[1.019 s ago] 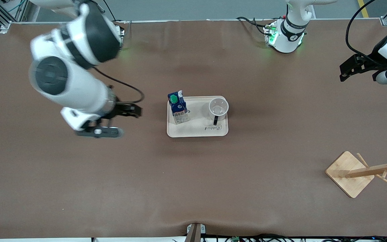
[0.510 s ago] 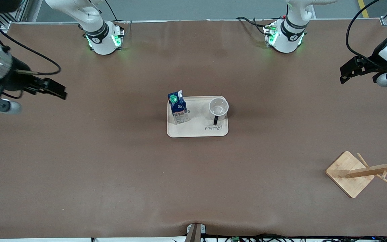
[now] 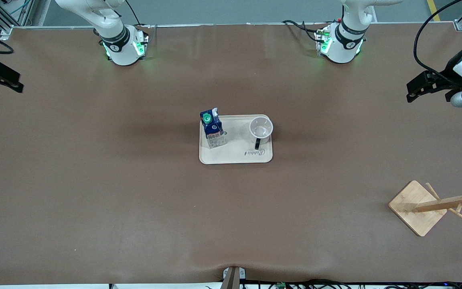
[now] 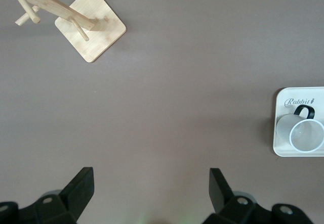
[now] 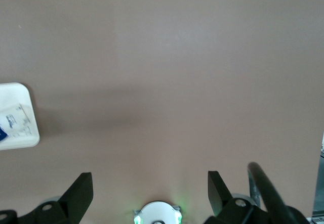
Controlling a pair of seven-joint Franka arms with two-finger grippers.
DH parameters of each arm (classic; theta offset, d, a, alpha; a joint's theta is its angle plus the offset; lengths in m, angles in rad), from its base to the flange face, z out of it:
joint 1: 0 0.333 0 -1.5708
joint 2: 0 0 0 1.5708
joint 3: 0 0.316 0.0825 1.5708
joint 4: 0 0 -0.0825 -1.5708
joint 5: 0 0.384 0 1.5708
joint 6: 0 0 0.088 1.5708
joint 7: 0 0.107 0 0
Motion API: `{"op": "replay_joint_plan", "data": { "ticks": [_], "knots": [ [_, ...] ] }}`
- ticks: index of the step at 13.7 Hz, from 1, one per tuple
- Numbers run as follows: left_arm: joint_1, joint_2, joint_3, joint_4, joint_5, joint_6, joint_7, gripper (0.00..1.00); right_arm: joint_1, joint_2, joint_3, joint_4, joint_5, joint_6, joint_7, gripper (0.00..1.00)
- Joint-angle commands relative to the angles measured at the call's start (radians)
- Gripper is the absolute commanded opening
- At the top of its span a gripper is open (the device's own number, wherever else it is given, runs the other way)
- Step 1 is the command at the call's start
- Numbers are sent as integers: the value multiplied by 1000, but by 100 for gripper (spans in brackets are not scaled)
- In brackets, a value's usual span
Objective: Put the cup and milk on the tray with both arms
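The left gripper [image 4: 147, 186] has its fingers [image 4: 78, 186] spread wide with nothing between them, and it hangs high over the bare table at the left arm's end, well apart from everything it might touch. The right gripper [image 5: 147, 186] shows the same wide, empty spread in its own wrist view, and in the front view it sits at the very edge of the table's right-arm end [image 3: 4, 76]. Out from both hands, in the middle of the table [image 3: 134, 200], lies the tray [image 3: 236, 156]. The milk [image 3: 213, 130] stands upright on the tray's end toward the right arm, close to the rim, and the cup [image 3: 260, 128] stands upright on the end toward the left arm, mouth up, its black handle pointing toward the front camera and the "Rabbit" script. The two are apart, with bare tray between them. A wooden rack [image 3: 431, 204] stands upright near the left arm's end, nearer the front camera than the tray (it plays no part here). Judged from how things lie, both placements look done, and what is left is to park the arms: hold the hands high and wide, travel outward away from the tray, and avoid any sweep low enough to clip the tall carton.
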Motion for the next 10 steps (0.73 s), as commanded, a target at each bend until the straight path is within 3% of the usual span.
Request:
{"op": "replay_joint_plan", "data": {
  "ticks": [1,3,4,10],
  "knots": [
    [3,2,5,16,1,-8,-8,100,-15,-134,13,-224,-1,105,-14,100],
    [3,2,6,19,-2,-8,-8,100,-70,-238,13,-402,24,213,-17,100],
    [3,0,8,19,-2,-8,-9,100,-93,-260,12,-427,69,224,-17,100],
    [27,-4,8,18,-1,-10,-6,100,-101,-249,15,-398,107,225,-9,100]
  ]
}}
